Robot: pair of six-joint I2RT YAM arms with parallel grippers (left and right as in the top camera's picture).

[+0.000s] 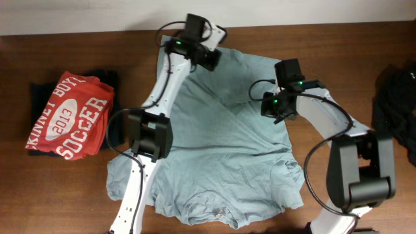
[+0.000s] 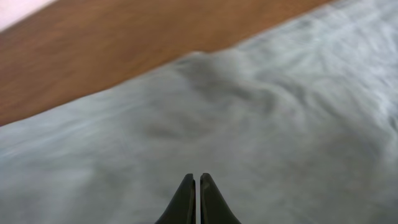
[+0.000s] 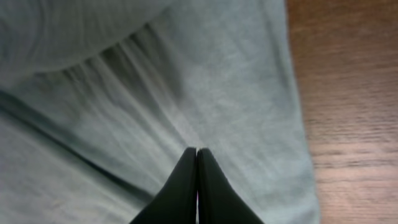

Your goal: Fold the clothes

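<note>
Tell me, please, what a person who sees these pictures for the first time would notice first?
A pale grey-blue t-shirt lies spread, wrinkled, across the middle of the wooden table. The left tool and the right tool are both shut, close to the cloth. At the table's left side lies a folded red t-shirt with white SOCCER lettering.

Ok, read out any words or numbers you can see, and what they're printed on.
"2013": on the folded red t-shirt, in its oval.
"SOCCER": same shirt, below the oval.
"KINNEY BOY": arched above the oval, ends hidden, so uncertain.
Grey-blue t-shirt: no print visible.
</note>
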